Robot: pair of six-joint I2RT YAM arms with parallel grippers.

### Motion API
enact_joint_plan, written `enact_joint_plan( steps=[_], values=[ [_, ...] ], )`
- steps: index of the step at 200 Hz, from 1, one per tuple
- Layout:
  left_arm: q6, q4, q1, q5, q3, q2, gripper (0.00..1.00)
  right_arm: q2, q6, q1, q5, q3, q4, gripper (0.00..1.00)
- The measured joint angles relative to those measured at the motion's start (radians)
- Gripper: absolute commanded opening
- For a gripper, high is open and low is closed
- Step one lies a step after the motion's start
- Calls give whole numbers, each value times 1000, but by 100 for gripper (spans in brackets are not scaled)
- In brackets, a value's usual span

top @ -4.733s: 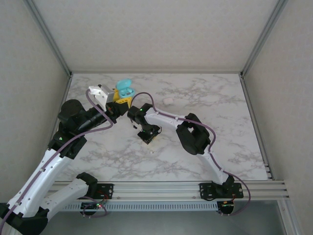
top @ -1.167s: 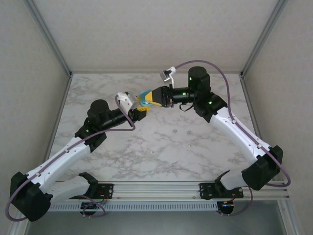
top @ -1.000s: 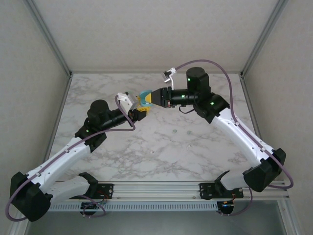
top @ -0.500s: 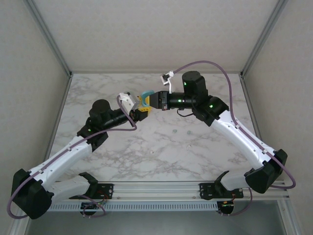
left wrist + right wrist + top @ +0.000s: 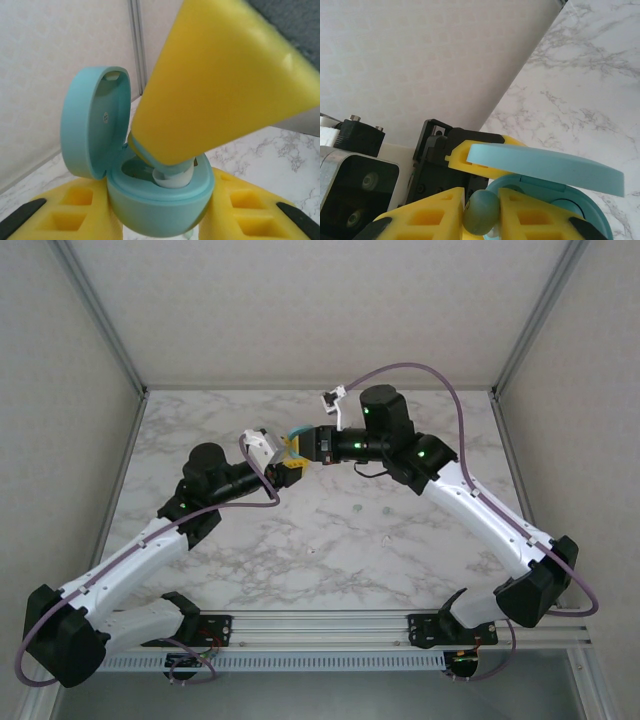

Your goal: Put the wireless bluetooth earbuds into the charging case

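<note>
Pale, finely textured wall panels [image 5: 300, 310] close the cell in on three sides, joined at the corners by slanting aluminium posts [image 5: 100, 315]. They surround a white marble-patterned table top [image 5: 420, 550] with grey veining. An aluminium rail [image 5: 330, 625] runs along the near edge and carries both arm bases. A couple of tiny pale specks [image 5: 352, 508] lie on the marble near the middle, too small to identify.

Both arms reach in and meet above the far left-centre of the table. The left gripper [image 5: 283, 464] has its yellow fingers [image 5: 75, 210] closed on either side of a light blue charging case [image 5: 160, 215], holding it clear of the marble. The case's lid [image 5: 92, 125] is swung open and stands up on the left in the left wrist view.

The right gripper [image 5: 303, 445] points at the case from the opposite side, its fingers nearly together and pinching a small green earbud [image 5: 481, 210]. In the left wrist view one of its yellow fingers [image 5: 220, 85] slants down into the open case. The bud's pale end sits inside the rim of the base, at one of the wells. Whether it is fully seated cannot be told. In the right wrist view the lid hangs just above the bud, and the blue base lies just behind it.
</note>
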Motion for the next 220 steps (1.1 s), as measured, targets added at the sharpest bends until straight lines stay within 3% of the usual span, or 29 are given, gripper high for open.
enact_joint_plan(
  steps=[119,220],
  values=[
    [0,3,0,-11,-9,0,25,61,-51,43,114,139,-179,33],
    [-4,15,0,-11,-9,0,24,64,-59,45,156,186,-255,35]
  ],
)
